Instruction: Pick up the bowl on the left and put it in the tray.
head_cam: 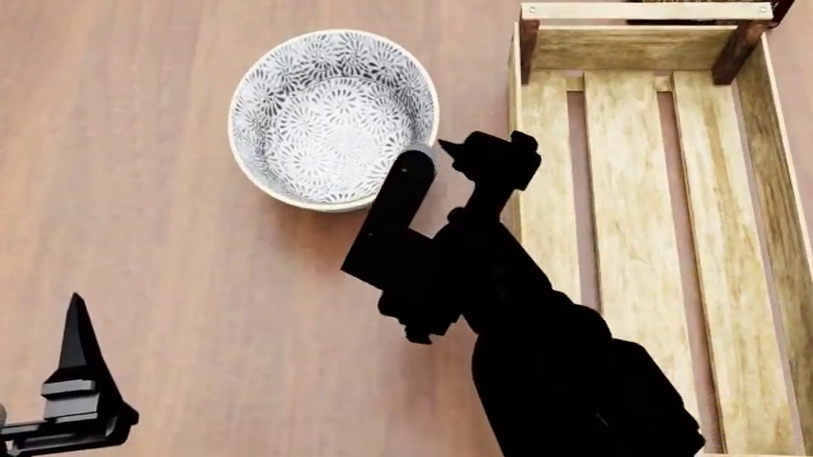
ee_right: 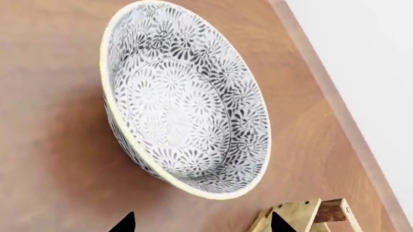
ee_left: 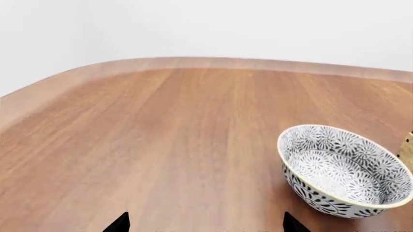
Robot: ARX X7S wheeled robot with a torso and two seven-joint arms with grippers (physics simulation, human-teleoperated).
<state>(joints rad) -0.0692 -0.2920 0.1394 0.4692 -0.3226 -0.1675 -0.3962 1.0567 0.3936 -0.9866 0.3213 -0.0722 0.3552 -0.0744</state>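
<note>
The bowl [head_cam: 333,119], white with a fine grey-blue floral pattern, stands upright on the wooden table just left of the tray [head_cam: 635,286], a long light-wood crate with a slatted bottom. My right gripper [head_cam: 443,162] hovers at the bowl's right rim, between bowl and tray, open and holding nothing. In the right wrist view the bowl [ee_right: 187,101] lies just ahead of the open right gripper [ee_right: 201,224], with a tray corner [ee_right: 297,217] beside one fingertip. My left gripper [ee_left: 206,224] is open and empty, well short of the bowl [ee_left: 345,171]; in the head view the left gripper [head_cam: 74,367] sits at the near left.
The table's rounded far edge [ee_left: 193,63] meets a plain white wall. The tray's dark corner post [head_cam: 743,43] stands at its far right end. My right arm [head_cam: 559,362] hides part of the tray's left side.
</note>
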